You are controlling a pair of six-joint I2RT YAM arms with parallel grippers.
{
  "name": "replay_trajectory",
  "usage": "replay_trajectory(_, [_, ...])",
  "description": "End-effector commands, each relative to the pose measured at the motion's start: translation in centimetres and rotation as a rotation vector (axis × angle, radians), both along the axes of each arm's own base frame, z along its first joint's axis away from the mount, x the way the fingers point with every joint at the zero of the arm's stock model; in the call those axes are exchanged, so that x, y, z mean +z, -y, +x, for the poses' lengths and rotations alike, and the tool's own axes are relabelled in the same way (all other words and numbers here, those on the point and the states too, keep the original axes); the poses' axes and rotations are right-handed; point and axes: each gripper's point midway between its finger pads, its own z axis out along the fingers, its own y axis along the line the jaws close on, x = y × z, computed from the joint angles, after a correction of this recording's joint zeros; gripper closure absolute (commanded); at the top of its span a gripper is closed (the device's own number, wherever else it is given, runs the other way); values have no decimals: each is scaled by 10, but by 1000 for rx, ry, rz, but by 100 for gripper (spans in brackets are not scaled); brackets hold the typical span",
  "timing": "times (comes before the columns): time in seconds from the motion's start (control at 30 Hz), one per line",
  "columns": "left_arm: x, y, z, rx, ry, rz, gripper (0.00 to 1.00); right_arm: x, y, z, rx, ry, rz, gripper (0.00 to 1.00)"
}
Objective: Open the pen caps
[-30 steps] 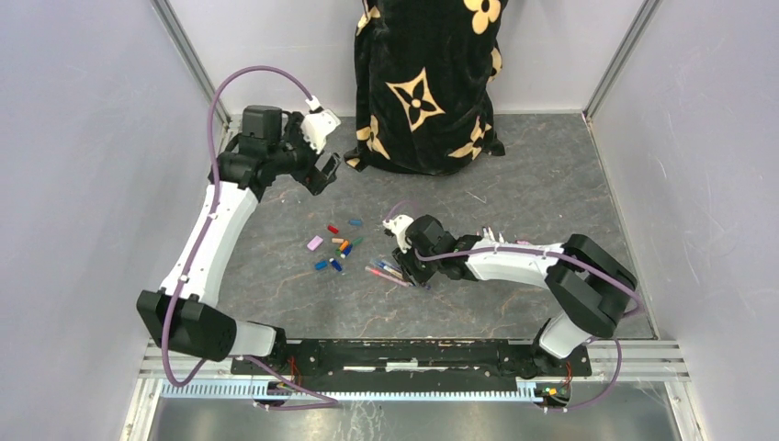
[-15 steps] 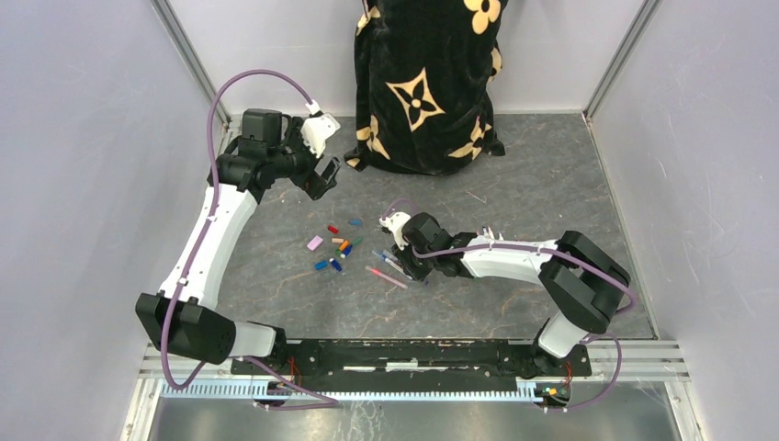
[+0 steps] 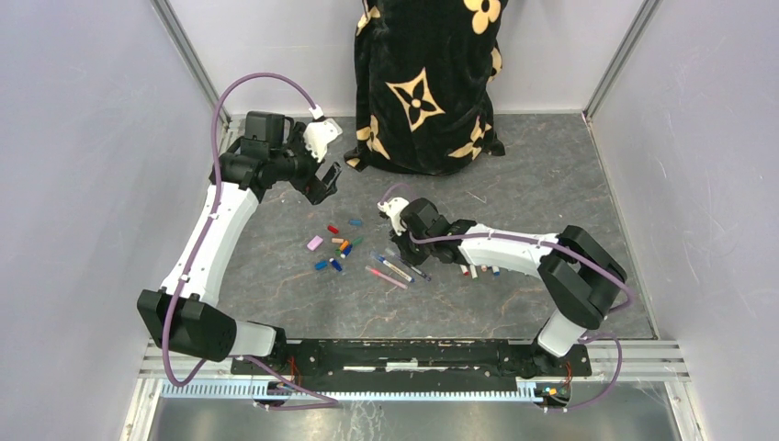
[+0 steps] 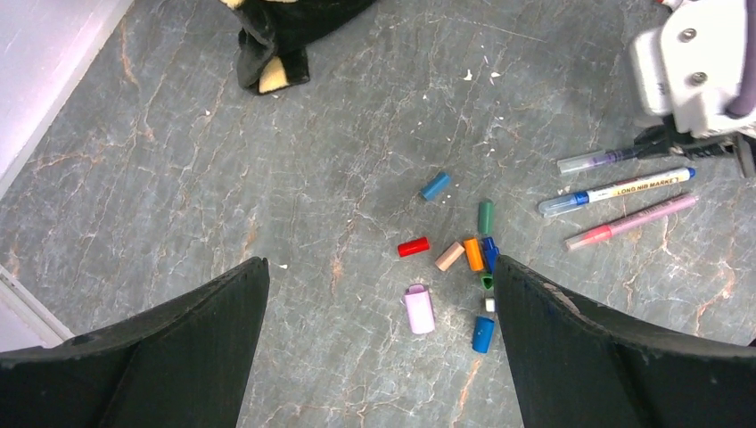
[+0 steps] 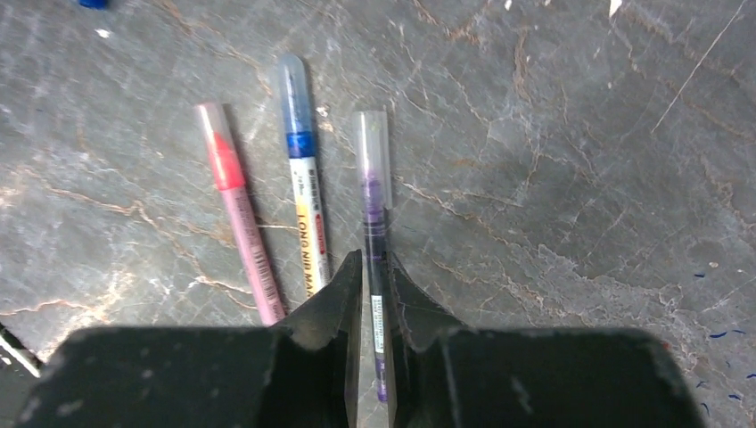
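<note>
**Top view.** The left pincer (image 3: 323, 179) hangs released over the far left of the tabletop (image 3: 551, 184), near the bag (image 3: 427, 83). The right pincer (image 3: 404, 250) is low at mid-tabletop, over a group of pens (image 3: 395, 269) that lie parallel, running from far-left to near-right. Loose caps (image 3: 335, 246) lie scattered between the two pincers, nearer the pens. The right arm is plainly the nearer to the pens. The left is well apart, with bare tabletop around the caps.

**Left wrist view.** The fingers stand wide apart with nothing between them. The caps are below and slightly right, and three pens lie further right.

**Right wrist view.** The jaws look clenched on the barrel of the purple pen (image 5: 373, 205), which appears to rest on the tabletop. Its long axis runs straight ahead of the pincer, with the clear cap (image 5: 372, 134) at the far end, unobstructed. The blue pen (image 5: 301, 178) lies just beside it on the left, almost parallel. The pink pen (image 5: 234, 205) lies beyond that. To the right and ahead the tabletop is bare.

**Judgement.** The cap must come off along the barrel's line, away from the right pincer. The left pincer will need to approach from that far end.
</note>
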Motion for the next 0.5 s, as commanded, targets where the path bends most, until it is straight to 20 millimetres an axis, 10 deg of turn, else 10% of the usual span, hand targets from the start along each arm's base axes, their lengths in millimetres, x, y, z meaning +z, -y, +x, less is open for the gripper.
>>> replay_trajectory(0.0, [-1, 5, -5, -54, -4, -4, 0, -11, 7, 8, -11, -12, -44, 83])
replay_trajectory(0.17, [-5, 6, -7, -65, -18, -1, 0, -26, 7, 1, 14, -52, -58, 68])
replay_trajectory(0.47, [-11, 9, -9, -91, -42, -4, 0, -50, 26, -5, -12, -66, -111, 78])
